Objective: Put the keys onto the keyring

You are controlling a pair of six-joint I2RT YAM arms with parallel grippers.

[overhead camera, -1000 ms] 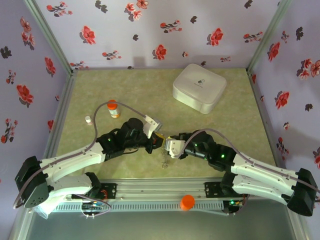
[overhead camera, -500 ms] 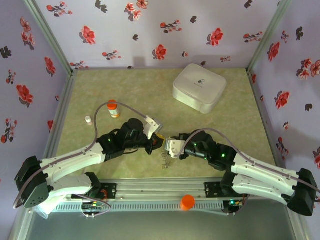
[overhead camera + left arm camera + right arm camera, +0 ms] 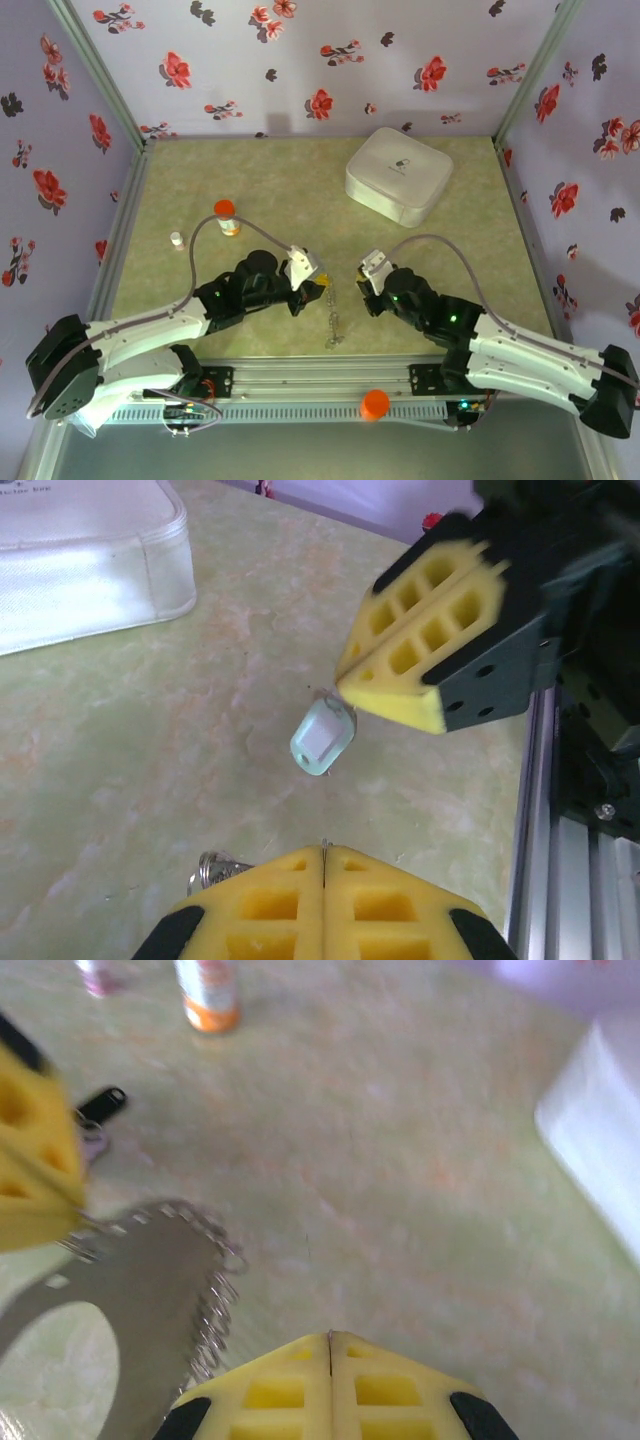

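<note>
Left gripper (image 3: 323,848) is clamped shut, and it looks like it's got the far end of the keyring (image 3: 330,318) pinched. The chain trails off lengthwise in a rough line toward the table's near edge. Right gripper (image 3: 330,1335) is closed on nothing, close by, and the black-headed key (image 3: 100,1103) lies flat on the table.

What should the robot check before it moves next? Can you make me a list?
1. Left gripper shut on the keyring: ok, the chain seems to hang from it.
2. Right gripper open for a key: not ok, shut.
3. Black-headed key in sight on the table: ok.
4. Silver key found: cannot tell.
5. Orange-capped vial and white box away from both arms: ok.
</note>
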